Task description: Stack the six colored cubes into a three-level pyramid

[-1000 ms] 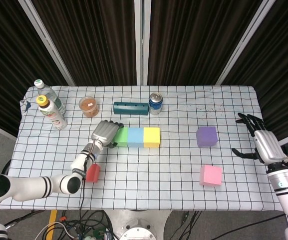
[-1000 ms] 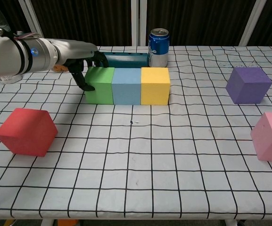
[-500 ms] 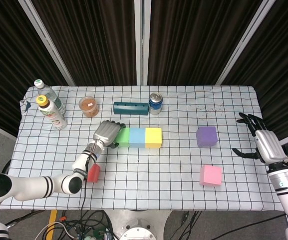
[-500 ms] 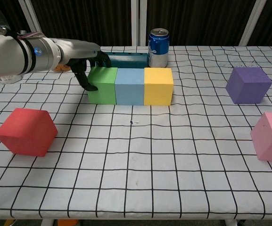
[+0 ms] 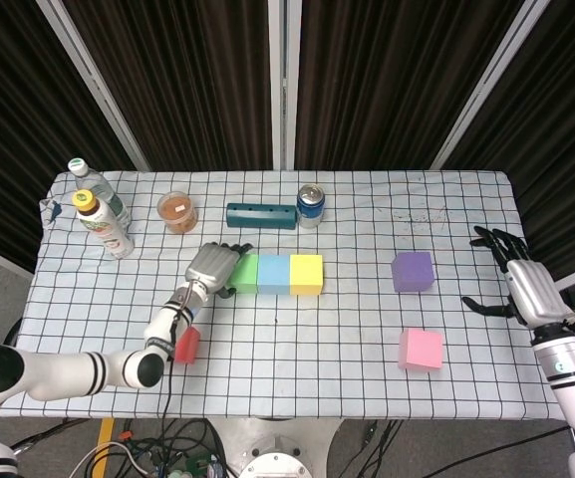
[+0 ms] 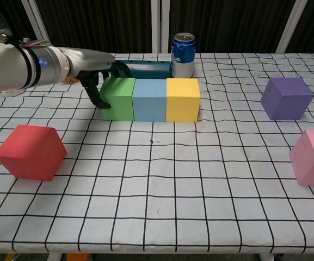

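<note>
Since a second ago our left hand, fingers spread against the green cube, shoved the green-blue-yellow row rightward mid-table as pyramid base; right hand hangs spread, empty, at the right edge.

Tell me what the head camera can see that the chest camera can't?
Only the head view shows the right hand, open at the table's far right edge, the two bottles and the whole jar of brown stuff. Only the chest view shows the cubes' front faces close up, with the thumb of the left hand against the green cube. Both show the green, blue cube and yellow cube in a touching row, the loose red cube, purple cube and pink cube, the can and the teal block.
</note>
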Available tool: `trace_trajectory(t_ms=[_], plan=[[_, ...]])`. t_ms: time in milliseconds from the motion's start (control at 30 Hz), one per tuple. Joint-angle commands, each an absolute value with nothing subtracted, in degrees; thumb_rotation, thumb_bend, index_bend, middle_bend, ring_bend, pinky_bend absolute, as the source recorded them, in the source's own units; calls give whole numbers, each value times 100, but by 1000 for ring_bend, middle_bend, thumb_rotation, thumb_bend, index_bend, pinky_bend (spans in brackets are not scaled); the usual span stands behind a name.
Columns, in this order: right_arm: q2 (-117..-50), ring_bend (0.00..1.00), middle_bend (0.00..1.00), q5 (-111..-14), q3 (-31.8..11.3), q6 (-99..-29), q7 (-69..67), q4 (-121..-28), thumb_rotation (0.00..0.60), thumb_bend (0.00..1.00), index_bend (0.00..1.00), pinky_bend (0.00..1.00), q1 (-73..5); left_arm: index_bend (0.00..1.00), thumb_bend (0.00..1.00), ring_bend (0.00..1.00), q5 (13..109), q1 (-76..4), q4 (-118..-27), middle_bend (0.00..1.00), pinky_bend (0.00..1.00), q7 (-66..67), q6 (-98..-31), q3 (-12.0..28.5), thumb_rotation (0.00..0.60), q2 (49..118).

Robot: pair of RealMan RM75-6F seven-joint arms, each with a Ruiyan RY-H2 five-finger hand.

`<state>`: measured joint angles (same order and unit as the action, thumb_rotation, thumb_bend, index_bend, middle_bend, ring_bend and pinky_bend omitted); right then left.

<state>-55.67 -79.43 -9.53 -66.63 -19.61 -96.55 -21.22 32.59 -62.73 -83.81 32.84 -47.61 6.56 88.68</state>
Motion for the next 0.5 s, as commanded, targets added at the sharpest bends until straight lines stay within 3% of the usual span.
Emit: trace_trajectory(t_ms=[33,233,500], plan=[[-5575,0,192,-7943,-948,-6658,-1961,-9661,600,103,0,0,-2123,80,226,219,3248,-6264,-8450,148,298,3277,-4785,658,600,8828],[-5589,0,184,-7970,-931,-6688,-1986,-9673,600,102,0,0,-2099,62,226,158,3412,-6091,-8875,95,251,3114,-4942,646,600,8488],[-5707,0,186,-8048,-854,-6634,-2049,-9606,600,105,0,0,-2102,63,227,157,4362,-5315,-9632,96,221,2339,-5661,611,600,7619]])
